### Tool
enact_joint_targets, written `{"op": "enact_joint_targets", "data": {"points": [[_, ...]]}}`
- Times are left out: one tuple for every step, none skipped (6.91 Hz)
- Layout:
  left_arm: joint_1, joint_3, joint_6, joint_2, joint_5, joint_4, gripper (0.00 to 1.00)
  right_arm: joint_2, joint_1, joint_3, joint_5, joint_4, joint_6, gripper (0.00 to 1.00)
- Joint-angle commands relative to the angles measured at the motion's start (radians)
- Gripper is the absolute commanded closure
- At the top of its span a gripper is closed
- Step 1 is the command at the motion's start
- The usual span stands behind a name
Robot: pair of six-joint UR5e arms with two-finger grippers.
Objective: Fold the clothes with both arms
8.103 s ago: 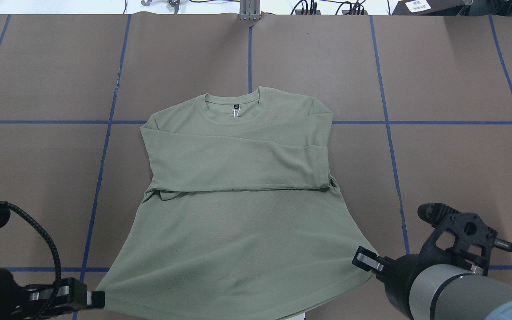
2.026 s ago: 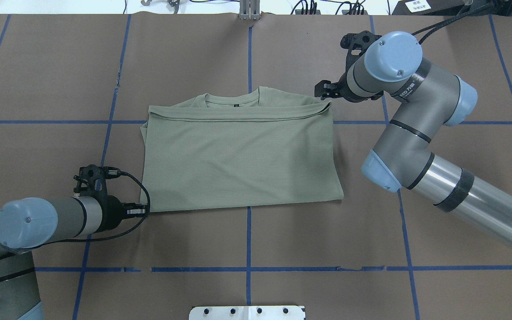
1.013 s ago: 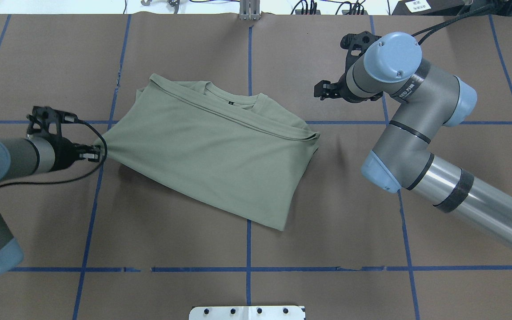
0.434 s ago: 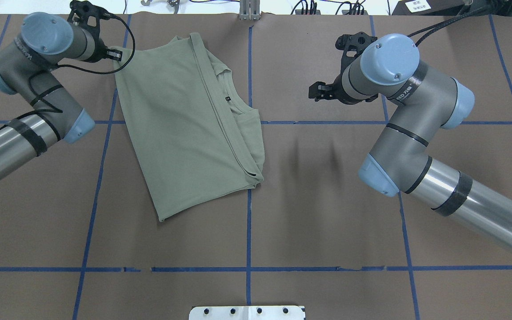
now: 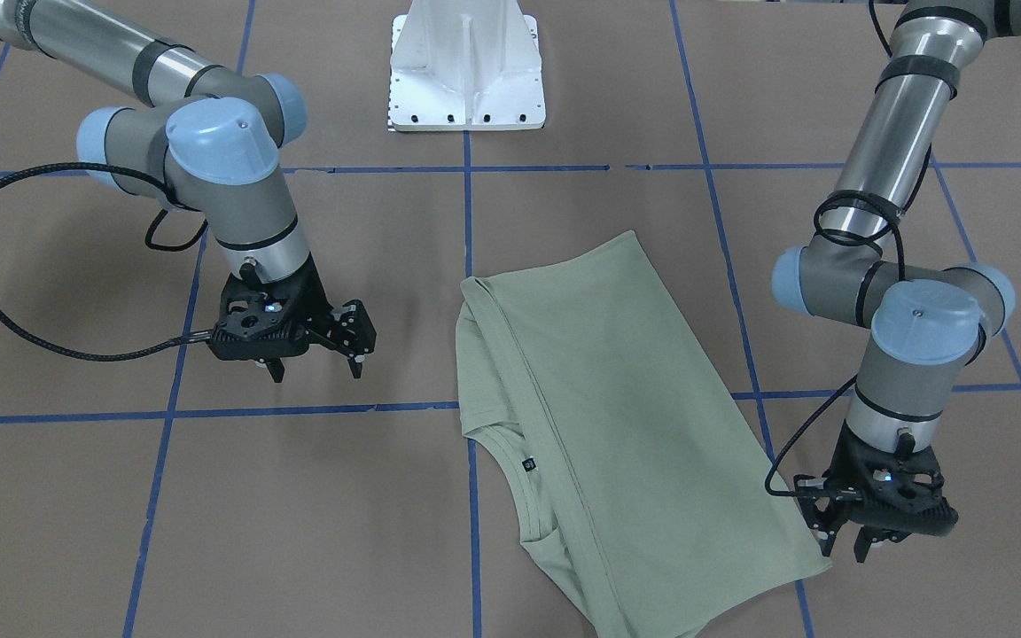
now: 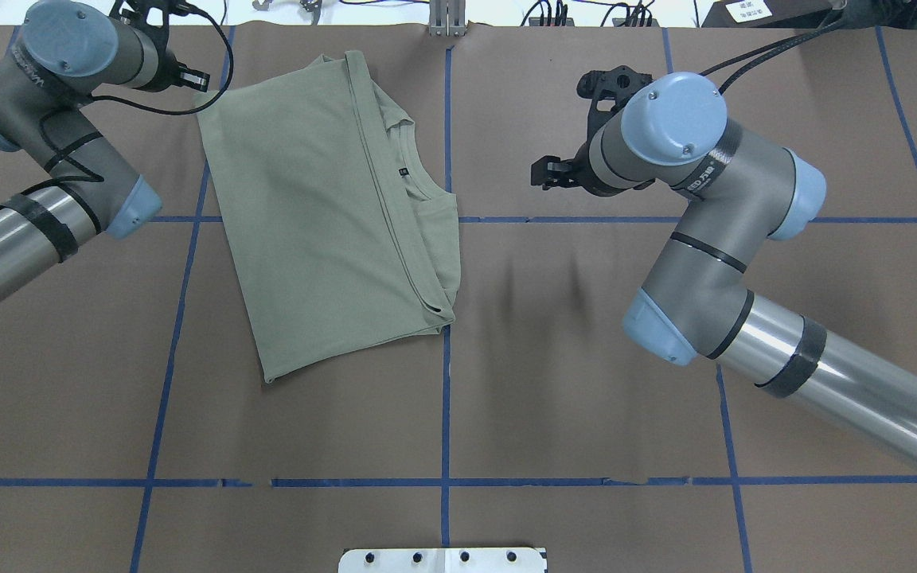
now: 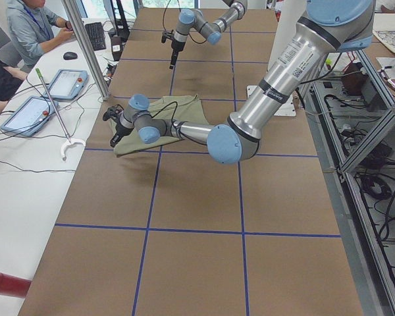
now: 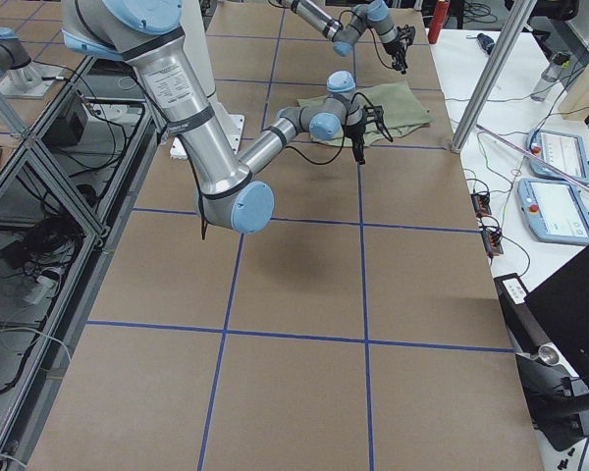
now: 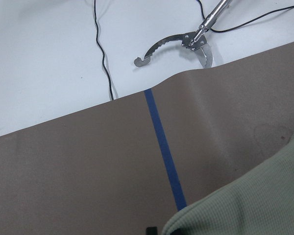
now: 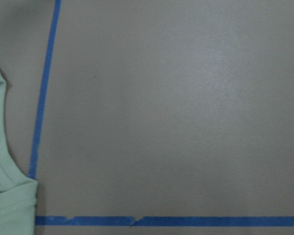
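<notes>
Jaws on both sides stand spread, gripping nothing — left gripper hangs just beside a far corner of the folded shirt, right gripper well apart. Shirt lies flat and skewed on the table, on the robot's left.

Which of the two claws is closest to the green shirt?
The left gripper, on the front view's right: it sits at a corner of the shirt. The right gripper hangs open over the table, apart from the cloth.

Brown table, blue tape grid. White pedestal base at robot side. White side table: two teach pendants, keyboard; person seated.
</notes>
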Motion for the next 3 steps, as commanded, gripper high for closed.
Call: {"op": "enact_joint_targets", "data": {"points": [[-0.002,-0.103,-0.004,0.071,-0.06,-0.026,0.0,0.195,-0.076,-0.153,-0.118,-0.003,0.219,0.02],[0.0,-0.153,-0.007,0.107,-0.062,-0.026,0.0,0.322,-0.111,-0.299,-0.164,0.018,0.295,0.11],[0.001,-0.167,-0.009,0.12,-0.062,-0.027,0.0,0.367,-0.131,-0.414,-0.208,0.104,0.314,0.21]]}}
